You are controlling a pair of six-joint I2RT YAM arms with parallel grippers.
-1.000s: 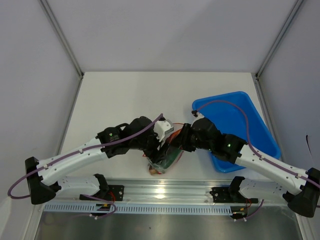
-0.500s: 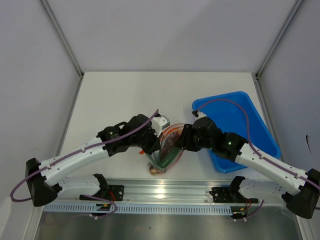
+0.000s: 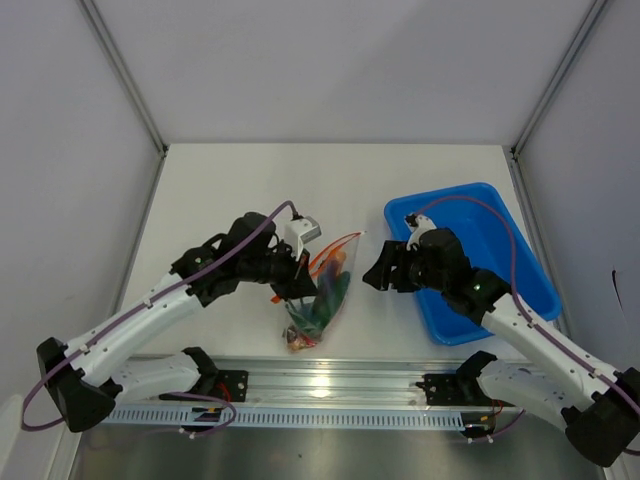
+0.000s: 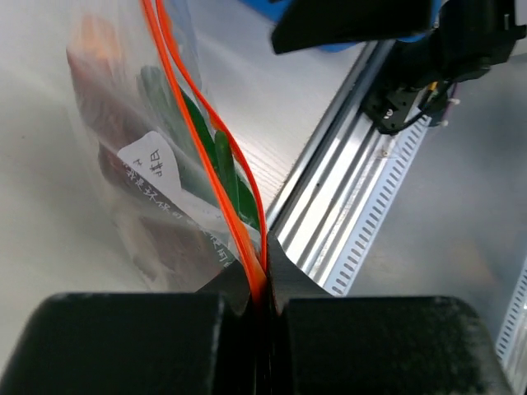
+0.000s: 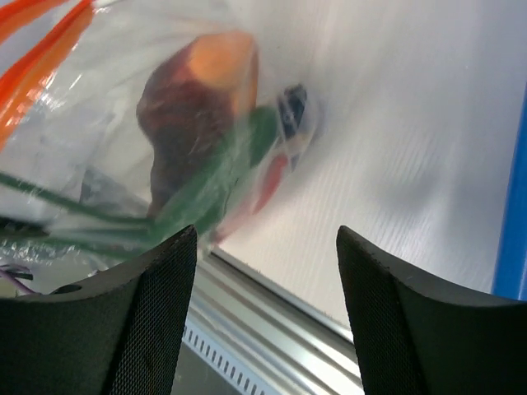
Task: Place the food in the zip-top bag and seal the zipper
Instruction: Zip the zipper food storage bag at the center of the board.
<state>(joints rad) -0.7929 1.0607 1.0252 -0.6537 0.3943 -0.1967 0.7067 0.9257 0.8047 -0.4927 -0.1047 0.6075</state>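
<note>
1. Zip-top bag (image 3: 318, 295), crinkly clear plastic: held up by the left gripper, left of the blue plastic tray (image 3: 520, 250), already holding the small toy food (image 5: 198, 107), a dark red sausage in its bun, green stalks and a red chili.
2. Probably handling as light, limp and slippery; best gripping the stiffer thin orange-red zipper strip (image 4: 206, 123), not the film.
3. Left gripper (image 4: 265, 276): pinching that strip tight, its two orange lines gaping apart beyond the pinch.
4. Right gripper (image 5: 263, 243): standing released, grasping nothing, hovering between bag and tray.
5. Differing from a second ago: right gripper letting go and backing toward the tray; left gripper going from spread to clenched.
</note>
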